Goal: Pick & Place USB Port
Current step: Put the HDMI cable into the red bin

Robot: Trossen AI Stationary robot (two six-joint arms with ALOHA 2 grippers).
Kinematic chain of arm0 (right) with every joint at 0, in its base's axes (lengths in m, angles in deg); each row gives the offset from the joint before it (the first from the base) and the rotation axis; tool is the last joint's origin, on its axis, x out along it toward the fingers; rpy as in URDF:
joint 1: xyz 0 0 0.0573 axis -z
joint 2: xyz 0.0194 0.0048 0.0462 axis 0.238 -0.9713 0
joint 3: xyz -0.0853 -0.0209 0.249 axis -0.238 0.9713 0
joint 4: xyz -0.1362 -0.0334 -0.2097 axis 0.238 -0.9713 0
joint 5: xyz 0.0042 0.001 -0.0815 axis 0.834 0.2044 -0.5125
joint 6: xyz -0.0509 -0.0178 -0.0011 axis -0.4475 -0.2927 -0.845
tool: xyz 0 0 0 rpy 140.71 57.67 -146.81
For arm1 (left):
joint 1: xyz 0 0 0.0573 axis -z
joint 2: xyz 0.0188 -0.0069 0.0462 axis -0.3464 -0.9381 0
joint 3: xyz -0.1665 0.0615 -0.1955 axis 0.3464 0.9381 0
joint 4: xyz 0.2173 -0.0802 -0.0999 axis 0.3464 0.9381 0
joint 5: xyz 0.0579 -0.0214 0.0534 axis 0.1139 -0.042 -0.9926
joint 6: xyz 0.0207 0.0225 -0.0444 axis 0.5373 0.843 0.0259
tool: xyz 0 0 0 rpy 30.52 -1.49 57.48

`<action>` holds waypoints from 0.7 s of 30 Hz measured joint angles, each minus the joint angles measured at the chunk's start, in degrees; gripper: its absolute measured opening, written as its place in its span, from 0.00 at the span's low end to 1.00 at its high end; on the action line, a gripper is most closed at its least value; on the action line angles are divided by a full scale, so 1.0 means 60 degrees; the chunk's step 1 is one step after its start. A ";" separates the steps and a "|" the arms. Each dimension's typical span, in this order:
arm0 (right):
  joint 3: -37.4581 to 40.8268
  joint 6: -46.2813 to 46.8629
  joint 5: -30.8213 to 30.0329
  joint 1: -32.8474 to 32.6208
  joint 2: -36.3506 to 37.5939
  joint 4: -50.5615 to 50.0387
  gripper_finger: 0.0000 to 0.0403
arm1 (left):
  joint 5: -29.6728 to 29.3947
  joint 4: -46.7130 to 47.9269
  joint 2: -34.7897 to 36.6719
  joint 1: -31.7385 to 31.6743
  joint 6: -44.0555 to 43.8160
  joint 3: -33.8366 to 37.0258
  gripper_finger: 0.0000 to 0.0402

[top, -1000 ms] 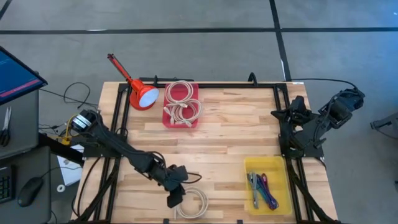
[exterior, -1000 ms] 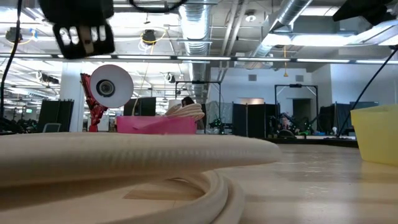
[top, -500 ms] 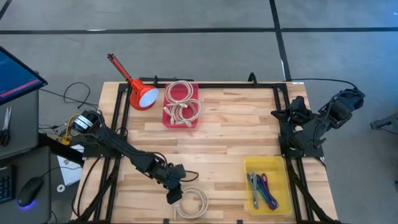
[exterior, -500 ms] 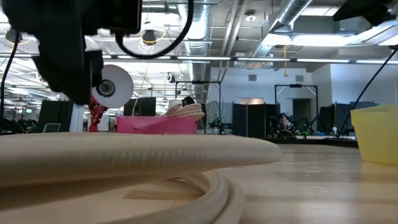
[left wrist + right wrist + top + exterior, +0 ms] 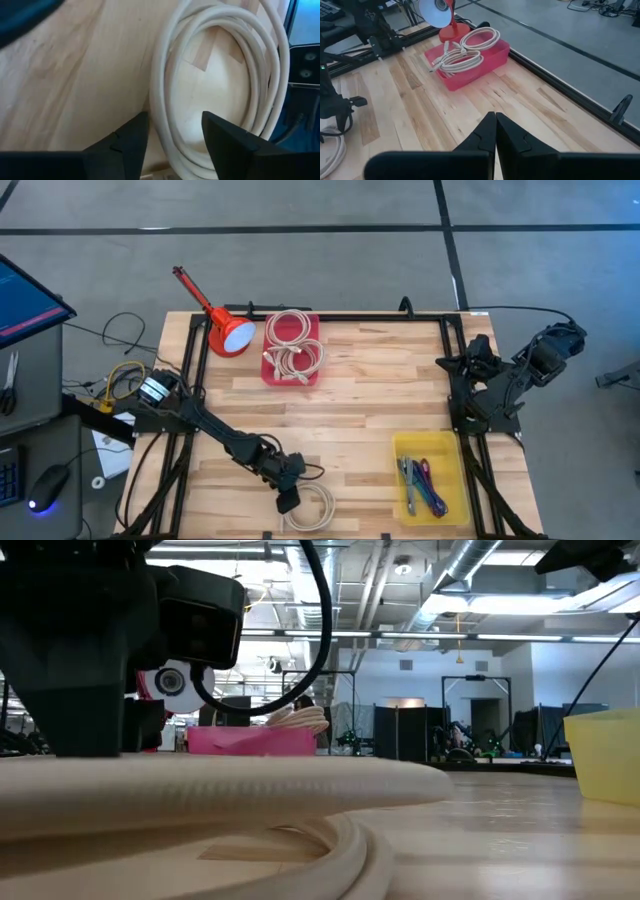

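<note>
A coiled white USB cable (image 5: pixel 314 508) lies flat on the wooden table near its near edge, and it fills the foreground of the low view (image 5: pixel 220 790). My left gripper (image 5: pixel 288 501) is open and slants down onto the coil's left side. In the left wrist view its two fingers (image 5: pixel 175 120) stand on either side of the coil's bundled strands (image 5: pixel 159 85); I cannot tell whether they touch. My right gripper (image 5: pixel 495 131) is shut and empty, held high over the table's right edge (image 5: pixel 478 352).
A red bin (image 5: pixel 292 348) with more white cables stands at the far middle, with a red desk lamp (image 5: pixel 226 332) to its left. A yellow bin (image 5: pixel 402 444) with coloured cables sits near the right front. Bare wood lies between them.
My left gripper has come down toward the table and a little toward the near edge, onto the left side of the white coil. In the low view it has sunk from the picture's top to table height. The coil has stayed where it was.
</note>
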 joint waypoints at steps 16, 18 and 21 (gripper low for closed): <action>0.0000 -0.0070 -0.0013 0.0000 0.0001 -0.0245 0.00 | -0.0106 -0.0062 0.0052 -0.0049 0.0003 0.0044 0.04; 0.0000 -0.0073 -0.0023 0.0002 0.0004 -0.0327 0.00 | -0.0213 0.0023 0.0276 -0.0084 0.0019 0.0083 0.04; 0.0000 -0.0073 -0.0033 0.0002 0.0004 -0.0324 0.00 | -0.0942 0.0031 0.1022 -0.0181 0.0164 0.0092 0.04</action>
